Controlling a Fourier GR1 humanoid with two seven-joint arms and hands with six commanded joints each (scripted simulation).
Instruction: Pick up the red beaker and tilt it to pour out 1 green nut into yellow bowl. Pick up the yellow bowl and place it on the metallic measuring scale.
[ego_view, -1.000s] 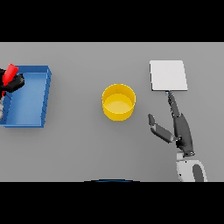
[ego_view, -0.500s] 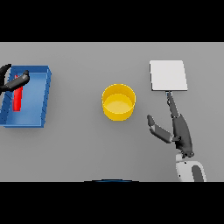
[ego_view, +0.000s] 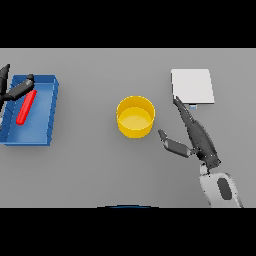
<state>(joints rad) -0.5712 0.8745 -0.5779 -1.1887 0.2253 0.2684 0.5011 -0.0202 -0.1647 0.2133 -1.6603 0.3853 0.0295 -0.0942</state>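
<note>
Both hands spread: right hand (ego_view: 200, 140) readied beside yellow bowl (ego_view: 135, 116), left hand (ego_view: 15, 90) apparently clear of red beaker (ego_view: 26, 107) in blue tray (ego_view: 50, 112).

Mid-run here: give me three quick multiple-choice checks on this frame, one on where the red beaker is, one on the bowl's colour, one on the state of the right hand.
1. Where does the red beaker lie?
A. Inside the blue tray
B. On the scale
C. In the bowl

2. What colour is the bowl?
A. Green
B. Yellow
C. White

3. What is the right hand doing?
A. Gripping the bowl
B. Open, holding nothing
C. Pressing down on the tray

Answers: 1 A, the beaker lies flat inside the tray beside the left hand. 2 B, it is plainly yellow. 3 B, its fingers are straight, between the bowl and the metallic scale, thumb spread towards the bowl.
</note>
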